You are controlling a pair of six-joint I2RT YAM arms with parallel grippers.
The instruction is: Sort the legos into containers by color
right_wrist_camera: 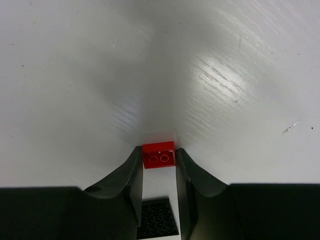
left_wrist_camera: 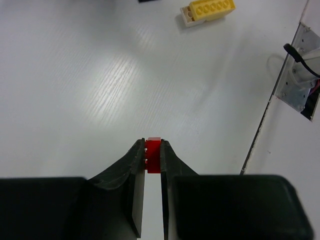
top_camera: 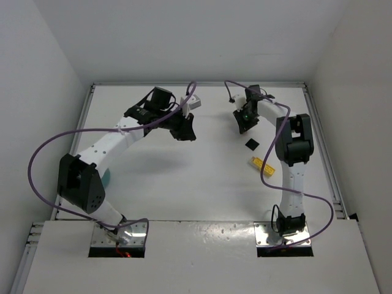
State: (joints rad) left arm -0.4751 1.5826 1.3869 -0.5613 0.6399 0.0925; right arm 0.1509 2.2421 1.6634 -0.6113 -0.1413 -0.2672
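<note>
Left fingers (left_wrist_camera: 138,154) are nearly closed, pinching a small red brick (left_wrist_camera: 153,156) at the very tips. The brick sits upright in the narrow gap, with both pads touching its sides. It hangs well above the tabletop (top_camera: 202,184).

Right fingers (right_wrist_camera: 135,159) have a slightly wider gap and clamp a second red brick (right_wrist_camera: 159,155) at the tips. Two round marks show on the face turned to the camera. Can't tell if there is contact with the tabletop.

A black plate (right_wrist_camera: 157,218), flat and studded, shows in the gap behind the right fingertips in the right wrist view. From the top view it lies on the tabletop just beside the right fingers, on their near side.

A yellow brick (top_camera: 262,164) lies flat on the tabletop, near the black plate and close to the right arm's upright link. In the left wrist view it sits at the top edge with a row of studs up and a white piece (left_wrist_camera: 187,17) touching one end. It is well apart from the left fingers.

A teal bowl (top_camera: 108,178) is on the left side of the tabletop, mostly hidden behind the left arm's elbow, with only a sliver of rim visible. Its contents are not visible. It is well apart from both red bricks.

In the top view both arms reach toward the far half of the tabletop, left fingers near center and right fingers to their right, apart from each other.
</note>
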